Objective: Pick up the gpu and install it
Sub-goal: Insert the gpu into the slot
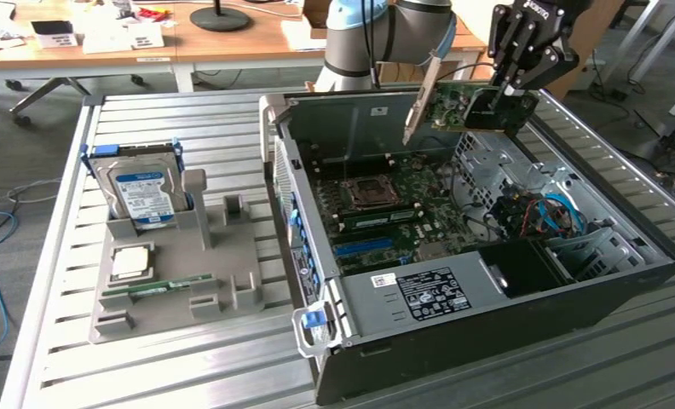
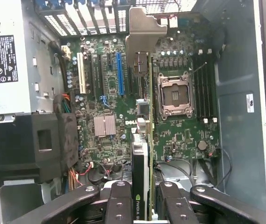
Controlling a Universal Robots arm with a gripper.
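The gpu (image 1: 460, 104) hangs in the air above the open computer case (image 1: 349, 115), a green card with its silver end bracket (image 1: 425, 100) pointing down toward the exterior view's left. My gripper (image 1: 504, 100) is shut on the card's far end. In the wrist view the gpu (image 2: 144, 140) shows edge-on between my fingers (image 2: 118, 205), with its bracket (image 2: 144, 32) toward the case's rear slots. Below it lies the motherboard (image 2: 109, 93) with its blue slot (image 2: 119, 72) and the bare processor socket (image 2: 175, 93).
A grey holder tray (image 1: 224, 264) on the slatted table at the exterior view's left carries a hard drive (image 1: 144, 192), a processor (image 1: 129, 262) and a memory stick (image 1: 156, 288). A power supply (image 1: 429, 294) and cables (image 1: 548, 213) sit inside the case. Desks stand behind.
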